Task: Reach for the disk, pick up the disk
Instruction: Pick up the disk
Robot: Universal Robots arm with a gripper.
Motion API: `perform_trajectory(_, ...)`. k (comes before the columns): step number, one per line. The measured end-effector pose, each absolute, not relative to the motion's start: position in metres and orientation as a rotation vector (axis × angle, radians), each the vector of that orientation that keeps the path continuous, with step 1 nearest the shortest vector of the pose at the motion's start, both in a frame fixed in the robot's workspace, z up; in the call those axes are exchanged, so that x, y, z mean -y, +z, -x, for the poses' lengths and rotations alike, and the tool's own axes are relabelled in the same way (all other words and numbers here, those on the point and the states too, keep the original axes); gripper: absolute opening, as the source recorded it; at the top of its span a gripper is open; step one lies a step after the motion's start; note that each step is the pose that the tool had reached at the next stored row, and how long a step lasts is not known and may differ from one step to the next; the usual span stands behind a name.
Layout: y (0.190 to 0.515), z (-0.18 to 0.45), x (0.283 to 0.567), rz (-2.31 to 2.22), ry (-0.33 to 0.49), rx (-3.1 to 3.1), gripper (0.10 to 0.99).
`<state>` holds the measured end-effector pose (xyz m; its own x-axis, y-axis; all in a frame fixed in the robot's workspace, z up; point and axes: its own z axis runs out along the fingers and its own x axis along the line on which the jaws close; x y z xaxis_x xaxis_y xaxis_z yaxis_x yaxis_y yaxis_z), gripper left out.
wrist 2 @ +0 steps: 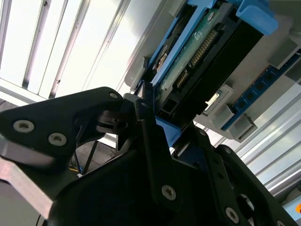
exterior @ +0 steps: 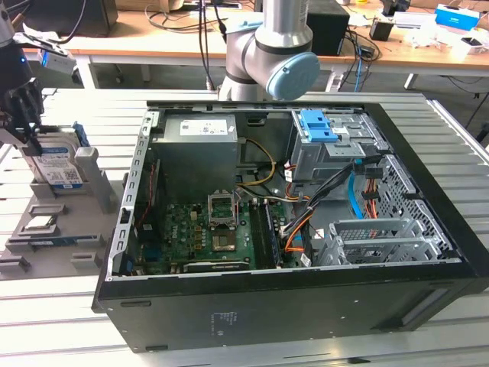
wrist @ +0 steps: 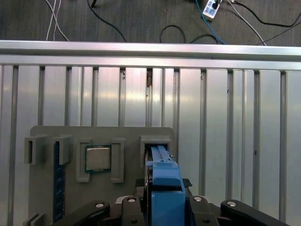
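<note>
My claw (exterior: 32,136) grips the disk (exterior: 58,164), which stands on edge in a slot at the far end of the grey rack (exterior: 93,186) in the exterior view. The drive's white-and-blue label faces the camera there. In the first wrist view my two black fingers (wrist: 149,186) press close against either side of the disk's blue rail (wrist: 164,195), with no gap showing. The claw is closed to about the drive's thickness, and the drive's far end sits in the rack's slot (wrist: 156,141). In the second wrist view the disk (wrist 2: 195,59) shows its green circuit board and a connector strip, and its edge is clamped between my fingers (wrist 2: 146,123).

A small square silver chip (wrist: 98,157) lies flat in the rack's next pocket, just beside the disk's slot. An open computer case (exterior: 306,306) lies on the slatted metal table (exterior: 46,321) beside the rack, on the exterior view's right, with its circuit board and cables exposed.
</note>
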<state>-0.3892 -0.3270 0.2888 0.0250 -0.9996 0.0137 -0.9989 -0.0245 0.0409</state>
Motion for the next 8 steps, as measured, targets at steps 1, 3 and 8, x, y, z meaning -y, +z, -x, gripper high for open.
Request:
perform_trajectory(1,0.2887,0.3892,0.3270,-2.221,-0.029,2.167,0.369)
perform_trajectory(3,0.2887,0.3892,0.3270,-2.221,-0.029,2.167,0.369)
perform_trajectory(8,0.2892,0.3892,0.3270,-2.221,-0.029,2.167,0.369)
